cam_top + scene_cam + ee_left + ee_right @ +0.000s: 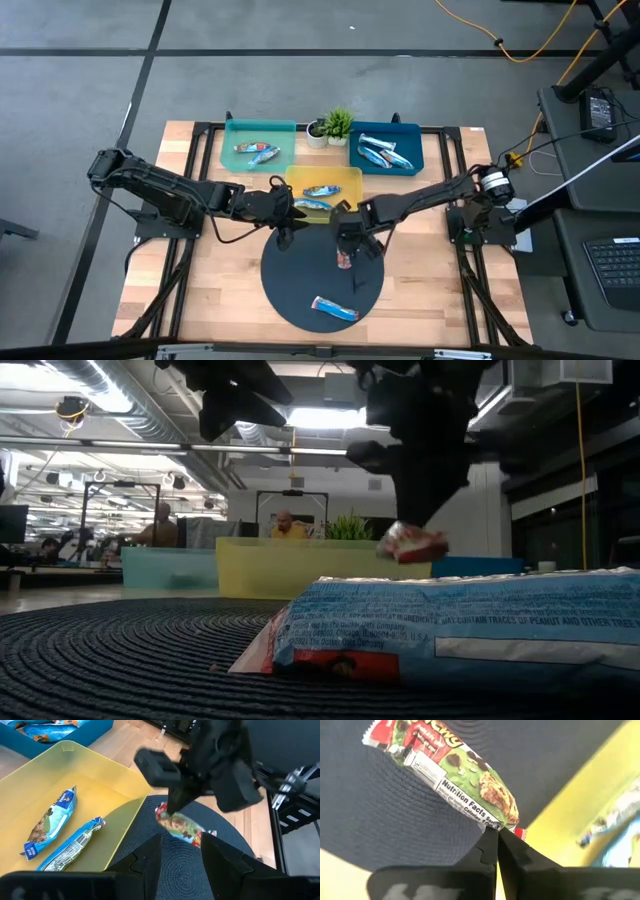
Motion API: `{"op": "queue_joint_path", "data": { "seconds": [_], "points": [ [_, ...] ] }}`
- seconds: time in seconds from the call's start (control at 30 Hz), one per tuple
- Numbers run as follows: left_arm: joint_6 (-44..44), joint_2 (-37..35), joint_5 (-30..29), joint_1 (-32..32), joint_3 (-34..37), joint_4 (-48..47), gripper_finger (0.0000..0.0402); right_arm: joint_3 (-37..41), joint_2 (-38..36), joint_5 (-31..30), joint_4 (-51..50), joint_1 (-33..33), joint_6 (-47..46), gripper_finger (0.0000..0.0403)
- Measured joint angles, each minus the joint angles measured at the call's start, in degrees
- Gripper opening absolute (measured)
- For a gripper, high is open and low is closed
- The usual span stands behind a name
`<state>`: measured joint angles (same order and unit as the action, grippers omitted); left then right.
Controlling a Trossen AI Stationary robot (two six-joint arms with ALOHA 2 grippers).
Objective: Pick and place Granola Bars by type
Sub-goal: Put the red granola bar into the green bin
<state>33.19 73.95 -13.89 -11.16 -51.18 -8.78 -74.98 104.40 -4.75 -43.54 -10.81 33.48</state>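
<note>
Already, your trays (228,150) held seven bars; your right gripper (345,252) pinched a red-green bar (451,771), one blue bar (334,309) waited, left gripper (288,215) half-parted, empty.

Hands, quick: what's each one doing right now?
Left hand: open, empty, by the yellow tray.
Right hand: closed on a green-red bar, lifted over the mat.

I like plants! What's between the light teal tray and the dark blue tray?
In the high view, a small green potted plant stands between the light teal tray and dark blue tray.
</note>
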Motion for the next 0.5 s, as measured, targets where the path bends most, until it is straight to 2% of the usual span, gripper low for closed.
{"op": "queue_joint_path", "data": {
  "seconds": [0.23, 0.5],
  "points": [
    [-2.8, 0.0, 0.0, 0.0, 0.0, 0.0, 0.0129, -5.2, -1.1, 0.3, -8.8, 1.6, -10.7, 0.0005],
    [-8.4, 0.0, 0.7, 0.0, 0.0, 0.0, 0.0129, -5.8, -7.9, 0.3, -10.0, 3.8, -26.1, 0.0004]
  ]
}}
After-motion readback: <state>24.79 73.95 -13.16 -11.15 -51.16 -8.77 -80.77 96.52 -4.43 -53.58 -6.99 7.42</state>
